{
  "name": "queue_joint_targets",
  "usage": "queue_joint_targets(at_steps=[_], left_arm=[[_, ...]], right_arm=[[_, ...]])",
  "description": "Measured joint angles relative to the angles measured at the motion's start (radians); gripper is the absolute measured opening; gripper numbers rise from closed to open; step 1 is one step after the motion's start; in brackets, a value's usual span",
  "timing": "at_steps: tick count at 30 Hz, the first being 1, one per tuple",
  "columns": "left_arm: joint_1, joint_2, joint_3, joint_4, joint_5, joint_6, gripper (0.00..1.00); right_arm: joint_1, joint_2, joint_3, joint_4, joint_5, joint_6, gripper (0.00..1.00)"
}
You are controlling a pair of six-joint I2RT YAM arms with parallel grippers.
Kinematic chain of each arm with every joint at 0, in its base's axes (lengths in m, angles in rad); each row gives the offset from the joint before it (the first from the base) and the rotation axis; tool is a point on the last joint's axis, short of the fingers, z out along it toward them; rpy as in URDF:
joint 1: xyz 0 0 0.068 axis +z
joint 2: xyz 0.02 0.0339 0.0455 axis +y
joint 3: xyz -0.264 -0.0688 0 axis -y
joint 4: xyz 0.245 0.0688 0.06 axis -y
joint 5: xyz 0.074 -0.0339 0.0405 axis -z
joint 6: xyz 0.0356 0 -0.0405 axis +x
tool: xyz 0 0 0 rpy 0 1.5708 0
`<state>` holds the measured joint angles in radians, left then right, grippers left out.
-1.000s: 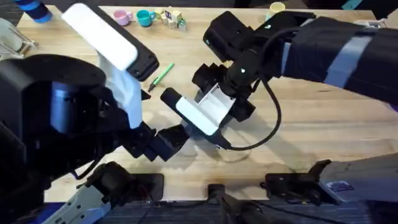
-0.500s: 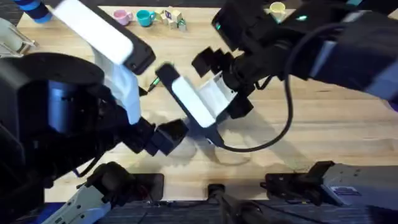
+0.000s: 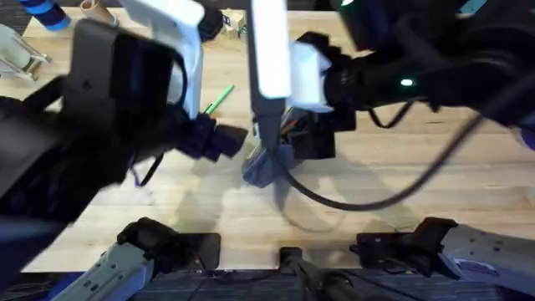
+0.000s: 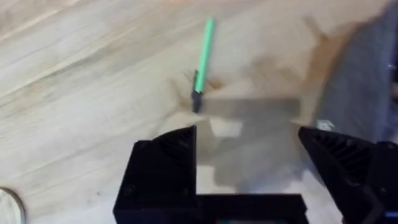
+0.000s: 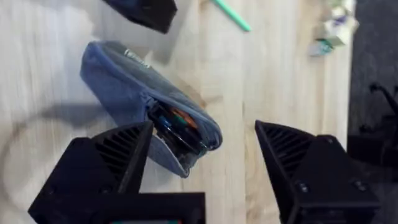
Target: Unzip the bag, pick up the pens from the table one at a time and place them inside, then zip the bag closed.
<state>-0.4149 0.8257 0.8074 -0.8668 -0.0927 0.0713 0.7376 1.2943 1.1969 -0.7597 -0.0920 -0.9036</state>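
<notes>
1. The bag lies on the worktop just ahead of the right jaws. Its near end gapes open, with dark and coloured things visible inside.
2. The right jaws stand spread wide and released, holding nothing, the bag's open mouth lying between them and slightly beyond.
3. The green pen lies on the bare worktop ahead of the left jaws, well short of the bag and untouched.
4. The left jaws are likewise open and empty, the grey bag showing off to one side of them.
5. Judged from this, the unzipping looks done and the pen-loading step is in hand.
6. The next move calls for the left jaws to descend over the green pen, close across its shaft, and carry it to the bag's opening.
</notes>
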Motion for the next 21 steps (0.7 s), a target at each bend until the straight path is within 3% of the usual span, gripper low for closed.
queue_joint_targets(at_steps=[6, 10, 13, 21], left_arm=[[0.177, 0.168, 0.0, 0.166, 0.08, 0.055, 0.991], [0.266, 0.277, 0.0, 0.268, 0.138, 0.093, 0.991], [0.288, 0.353, 0.0, 0.33, 0.164, 0.143, 0.991], [0.288, 0.554, 0.0, 0.499, 0.201, 0.256, 0.993]], right_arm=[[-0.001, -0.114, 0.0, -0.004, 0.028, 0.142, 0.996], [-0.002, -0.16, 0.0, -0.01, 0.036, 0.221, 0.997], [-0.003, -0.182, 0.0, -0.018, 0.041, 0.252, 0.996], [-0.003, -0.191, 0.0, -0.034, 0.048, 0.277, 0.997]])
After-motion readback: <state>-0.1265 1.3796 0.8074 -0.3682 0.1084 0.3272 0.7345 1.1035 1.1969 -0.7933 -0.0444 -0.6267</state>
